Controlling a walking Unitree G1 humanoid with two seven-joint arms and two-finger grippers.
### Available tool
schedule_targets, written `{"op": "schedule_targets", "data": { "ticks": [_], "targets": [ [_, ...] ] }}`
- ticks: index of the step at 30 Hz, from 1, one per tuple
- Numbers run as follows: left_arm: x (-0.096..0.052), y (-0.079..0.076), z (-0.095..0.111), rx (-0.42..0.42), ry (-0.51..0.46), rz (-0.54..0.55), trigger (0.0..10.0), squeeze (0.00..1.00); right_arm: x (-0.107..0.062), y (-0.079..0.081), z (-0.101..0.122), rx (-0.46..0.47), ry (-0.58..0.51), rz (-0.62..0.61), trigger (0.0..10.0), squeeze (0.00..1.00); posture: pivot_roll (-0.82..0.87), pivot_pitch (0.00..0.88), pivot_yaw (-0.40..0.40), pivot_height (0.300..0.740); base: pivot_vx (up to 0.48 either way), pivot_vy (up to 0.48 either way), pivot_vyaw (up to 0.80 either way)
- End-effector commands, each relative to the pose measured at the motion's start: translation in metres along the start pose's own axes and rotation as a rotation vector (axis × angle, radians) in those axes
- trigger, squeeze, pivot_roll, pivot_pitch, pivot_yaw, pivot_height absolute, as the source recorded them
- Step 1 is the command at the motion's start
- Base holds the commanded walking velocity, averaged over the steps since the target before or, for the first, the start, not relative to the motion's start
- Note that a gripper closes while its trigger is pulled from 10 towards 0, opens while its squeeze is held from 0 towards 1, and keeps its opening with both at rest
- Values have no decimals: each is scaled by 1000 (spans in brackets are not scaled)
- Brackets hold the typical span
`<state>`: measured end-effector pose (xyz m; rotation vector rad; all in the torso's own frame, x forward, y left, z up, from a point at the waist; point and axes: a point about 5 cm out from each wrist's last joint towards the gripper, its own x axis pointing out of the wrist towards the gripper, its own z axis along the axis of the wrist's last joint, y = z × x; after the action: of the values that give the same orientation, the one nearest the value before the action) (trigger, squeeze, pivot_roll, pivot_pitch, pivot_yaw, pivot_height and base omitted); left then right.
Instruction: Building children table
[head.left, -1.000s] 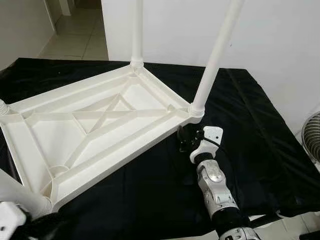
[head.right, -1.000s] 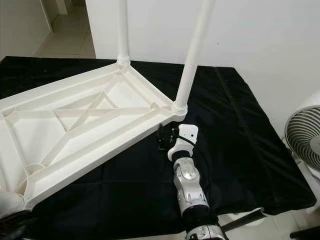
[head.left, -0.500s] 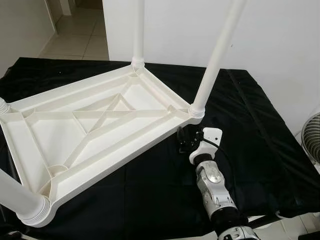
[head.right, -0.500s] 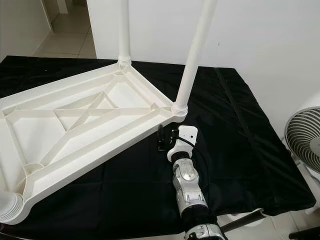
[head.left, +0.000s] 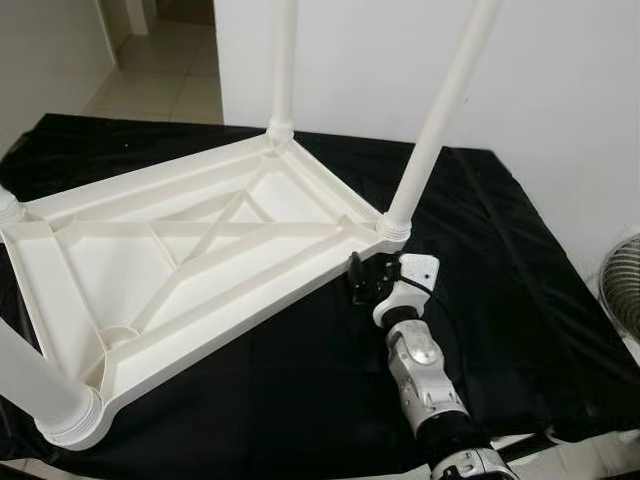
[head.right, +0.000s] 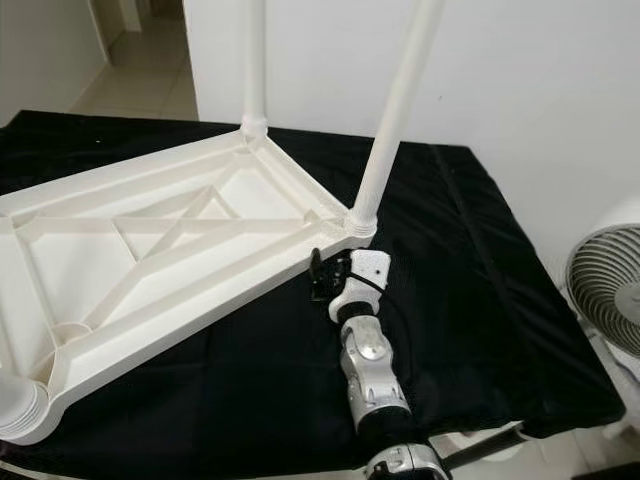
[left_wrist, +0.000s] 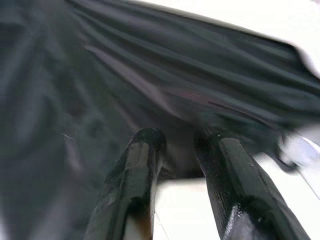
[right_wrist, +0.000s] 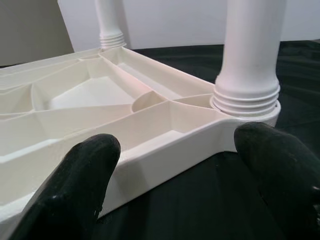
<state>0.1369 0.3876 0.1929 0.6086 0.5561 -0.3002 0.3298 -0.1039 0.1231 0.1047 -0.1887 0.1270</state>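
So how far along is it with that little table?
Nearly done: the upside-down tabletop lies on the black cloth with legs screwed into its corners. The right hand sits open at its edge. Left: probably checking legs and turning it upright.

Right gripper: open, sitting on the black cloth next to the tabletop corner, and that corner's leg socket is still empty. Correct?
Not quite. The right gripper is open beside the corner of the upturned white tabletop on the black cloth, but that socket is not empty: a white leg already stands in it. The right wrist view shows its ribbed base seated in the corner.
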Motion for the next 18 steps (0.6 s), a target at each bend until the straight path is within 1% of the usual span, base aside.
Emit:
{"op": "schedule_targets", "data": {
  "ticks": [1,3,4,6,7,9,10,12,13,15,16,17,18],
  "targets": [
    [4,9,-5,5,13,127,10000,0,0,-1,-1,1,3,-8,10000,0,371,91,-66,740,0,0,0],
    [8,15,-1,4,-17,169,10000,0,1,-2,-1,1,2,-9,10000,0,371,91,-66,740,0,0,0],
    [16,19,5,-13,-65,201,10000,0,1,-2,-1,1,0,-11,10000,0,358,86,-62,740,0,0,0],
    [28,24,16,-36,-142,237,10000,0,1,-3,0,1,-3,-14,10000,0,350,84,-60,740,0,0,0],
    [28,24,16,-36,-142,237,10000,0,1,-3,0,1,-3,-14,10000,0,350,84,-60,740,0,0,0],
    [39,27,33,-51,-245,276,10000,0,1,-5,0,-2,-8,-24,10000,0,345,83,-55,740,0,0,0],
    [39,27,33,-51,-245,276,10000,0,1,-5,0,-2,-8,-24,10000,0,345,83,-55,740,0,0,0],
    [46,30,46,-54,-316,308,10000,0,1,-6,1,-3,-12,-31,10000,0,336,84,-47,740,0,0,0],
    [46,30,46,-54,-316,308,10000,0,1,-6,1,-3,-12,-31,10000,0,336,84,-47,740,0,0,0],
    [54,29,61,-108,-414,347,10000,0,1,-7,1,-18,-9,-35,10000,0,320,85,-42,740,0,0,0],
    [57,28,67,-128,-446,362,10000,0,1,-7,1,-31,-4,-40,10000,0,320,85,-42,740,0,0,0],
    [57,28,67,-128,-446,362,10000,0,1,-7,1,-31,-4,-40,10000,0,320,85,-42,740,0,0,0],
    [59,25,75,-148,-487,367,10000,0,1,-9,1,-45,5,-56,10000,0,317,87,-44,740,0,0,0]
  ]
}}
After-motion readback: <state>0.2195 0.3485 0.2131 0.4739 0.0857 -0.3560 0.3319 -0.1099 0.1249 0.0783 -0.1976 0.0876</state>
